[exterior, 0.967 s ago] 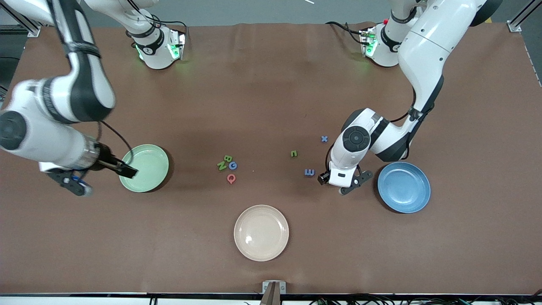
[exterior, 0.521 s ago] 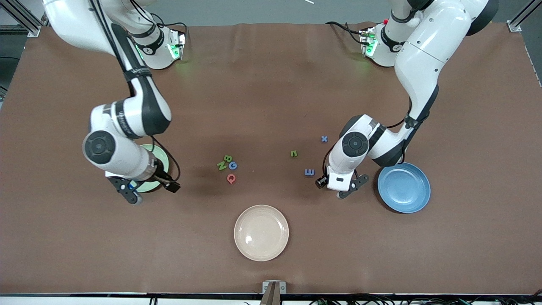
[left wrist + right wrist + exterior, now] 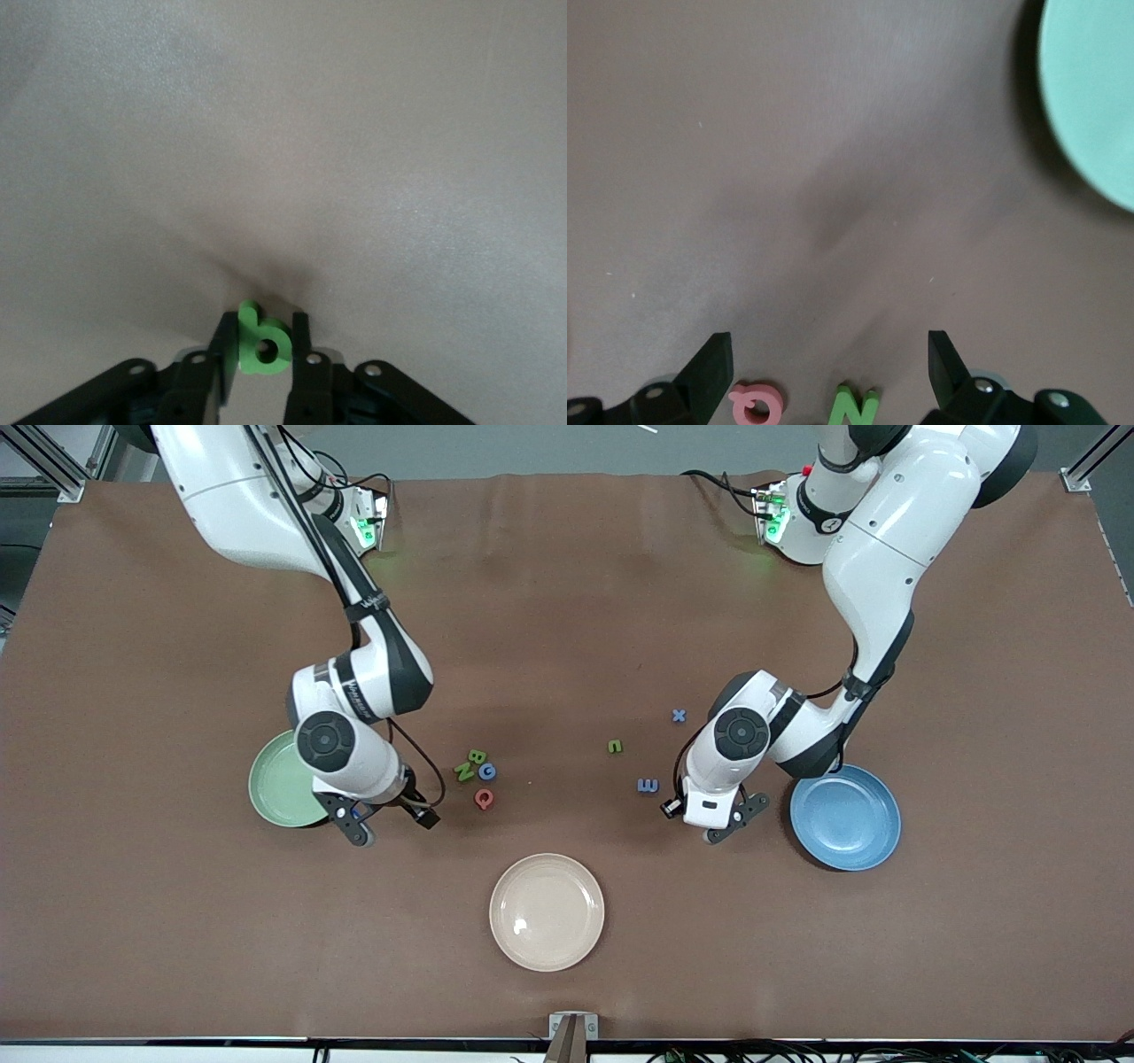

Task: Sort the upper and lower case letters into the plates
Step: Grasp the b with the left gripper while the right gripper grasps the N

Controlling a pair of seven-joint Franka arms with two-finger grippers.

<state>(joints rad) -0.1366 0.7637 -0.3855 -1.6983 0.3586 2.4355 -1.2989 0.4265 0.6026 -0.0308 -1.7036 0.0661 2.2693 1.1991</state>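
The left pincer (image 3: 261, 354) was closed on a small green letter b (image 3: 260, 339), its two fingers (image 3: 223, 350) pressed against the letter's flat sides. In the front view this pincer (image 3: 709, 815) sat low over the bare brown worktop (image 3: 567, 602), between the blue m (image 3: 648, 786) and the blue plate (image 3: 845, 816). Whether the b had left the surface could not be told.

The right pincer (image 3: 830, 372) stood wide apart and held nothing. Between its fingers (image 3: 713, 367) the wrist view showed the red Q (image 3: 756, 406) and the green N (image 3: 852, 409) lying on the worktop, with the rim of the mint green plate (image 3: 1090, 97) at the edge of that picture. From the front this pincer (image 3: 390, 819) hovered just beside the mint green plate (image 3: 276, 788), on the side toward the cluster of capital letters.

That cluster lay near the middle of the worktop: green B (image 3: 477, 757), green N (image 3: 463, 771) and blue G (image 3: 486, 771) touching or nearly so, the red Q (image 3: 484, 798) just nearer the front camera. Toward the left arm's end lay the green n (image 3: 615, 746), and the blue x (image 3: 679, 715) farther from the camera. Both task plates looked empty, as did the cream plate (image 3: 547, 911), which sat nearest the camera.
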